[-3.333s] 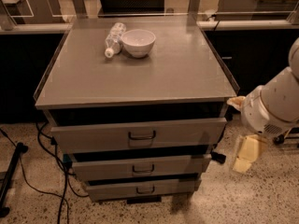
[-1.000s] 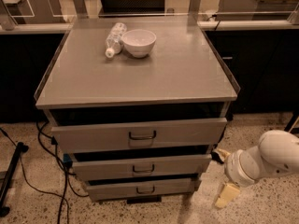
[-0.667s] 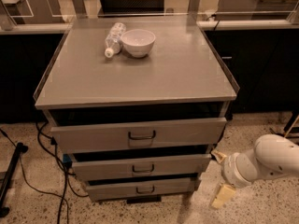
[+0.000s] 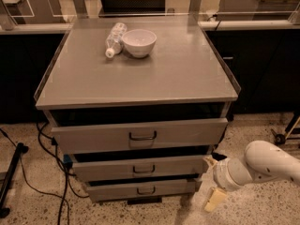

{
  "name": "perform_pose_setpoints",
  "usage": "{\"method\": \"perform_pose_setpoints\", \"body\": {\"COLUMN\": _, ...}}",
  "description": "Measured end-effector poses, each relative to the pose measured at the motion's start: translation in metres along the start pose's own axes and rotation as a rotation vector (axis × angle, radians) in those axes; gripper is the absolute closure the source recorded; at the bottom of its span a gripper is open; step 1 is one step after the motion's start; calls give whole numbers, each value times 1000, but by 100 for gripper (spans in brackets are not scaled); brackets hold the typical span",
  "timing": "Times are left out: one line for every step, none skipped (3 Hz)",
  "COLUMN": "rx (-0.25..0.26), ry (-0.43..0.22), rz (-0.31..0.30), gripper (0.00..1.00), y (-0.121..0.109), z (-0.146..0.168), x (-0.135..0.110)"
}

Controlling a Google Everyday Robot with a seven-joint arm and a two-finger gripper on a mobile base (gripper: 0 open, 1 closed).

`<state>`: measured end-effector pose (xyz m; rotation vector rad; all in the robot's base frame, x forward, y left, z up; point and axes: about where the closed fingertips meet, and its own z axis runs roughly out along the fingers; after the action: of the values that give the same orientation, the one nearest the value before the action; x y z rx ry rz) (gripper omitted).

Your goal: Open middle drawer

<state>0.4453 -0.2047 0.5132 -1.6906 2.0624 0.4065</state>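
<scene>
While the grey metal cabinet [image 4: 140, 78] fills the centre of the frame, the gripper [image 4: 209, 182] sits low at the lower right, just off the cabinet's right front corner; it hangs from a white rounded arm [image 4: 272, 165] that comes in from the right edge. Its two cream fingers [image 4: 215, 199] stand wide apart with nothing between them; one points down toward the speckled floor [image 4: 262, 210], the other reaches up and left, its tip just beside the right end of the middle drawer [image 4: 108, 168]; whether that tip touches the drawer front cannot be told.

The middle drawer lies in the lower centre of the frame, between the taller top drawer [image 4: 93, 137] above and the narrower bottom drawer [image 4: 112, 191] below; its flat grey front carries a small dark loop handle [image 4: 143, 169] at its centre, well apart from the gripper; a dark gap shows above the front, and the front sits back from the top drawer's face.

On the cabinet top, toward the upper left centre of the frame, a white bowl [image 4: 139, 42] stands upright; a clear plastic bottle [image 4: 115, 39] lies on its side just left of it, touching or nearly touching the bowl's wall. Dark cables [image 4: 47, 158] trail over the floor at the lower left, beside the cabinet.
</scene>
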Motion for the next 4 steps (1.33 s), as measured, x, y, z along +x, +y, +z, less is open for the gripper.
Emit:
{"method": "perform_pose_setpoints", "body": {"rx": -9, "ry": -33, "rz": -24, "gripper": 0, "y": -2, "z": 16, "x": -4}}
{"method": "perform_pose_setpoints", "body": {"rx": 7, "ry": -64, "rz": -72, "gripper": 0, "y": -8, "z": 27, "x": -12}}
{"method": "perform_pose_setpoints", "body": {"rx": 36, "ry": -78, "rz": -131, "gripper": 0, "y": -16, "z": 36, "x": -16}}
{"method": "perform_pose_setpoints", "body": {"rx": 36, "ry": -78, "rz": -133, "gripper": 0, "y": -17, "z": 36, "x": -16}}
